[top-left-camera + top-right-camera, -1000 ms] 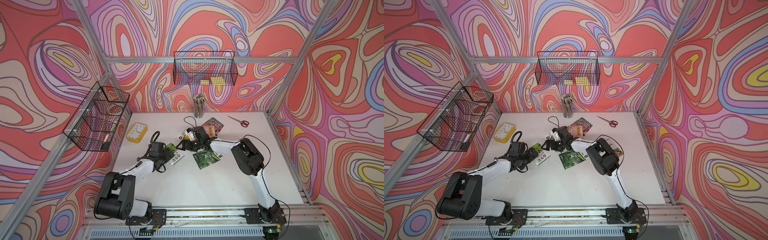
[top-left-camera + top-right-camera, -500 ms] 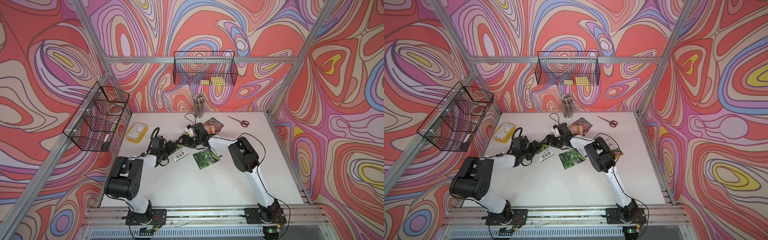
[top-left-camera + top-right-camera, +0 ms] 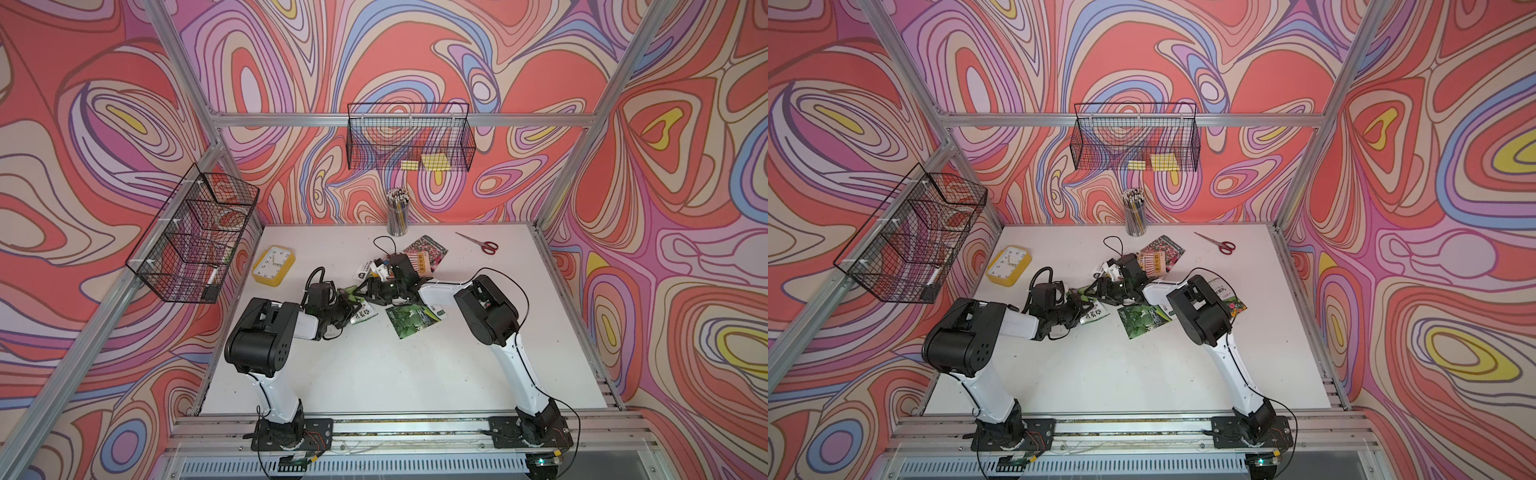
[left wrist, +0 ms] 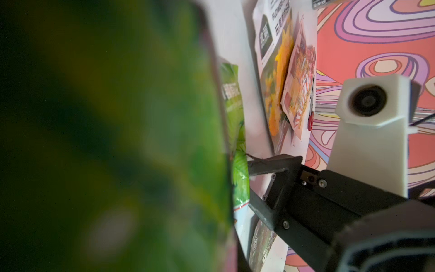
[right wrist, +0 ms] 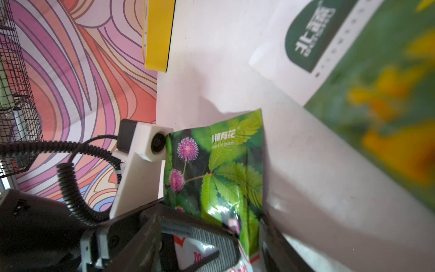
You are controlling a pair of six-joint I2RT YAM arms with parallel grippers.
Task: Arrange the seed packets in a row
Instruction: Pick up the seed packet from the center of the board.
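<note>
Only right wrist view shows purple flowers on packet (image 5: 223,169).

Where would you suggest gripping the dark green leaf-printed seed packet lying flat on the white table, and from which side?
I would grip the dark green leaf-printed seed packet by its near corner, coming from the front of the white table. It lies flat and skewed, that corner pointing into bare table, while its white-banded end lies close to the right arm.
</note>
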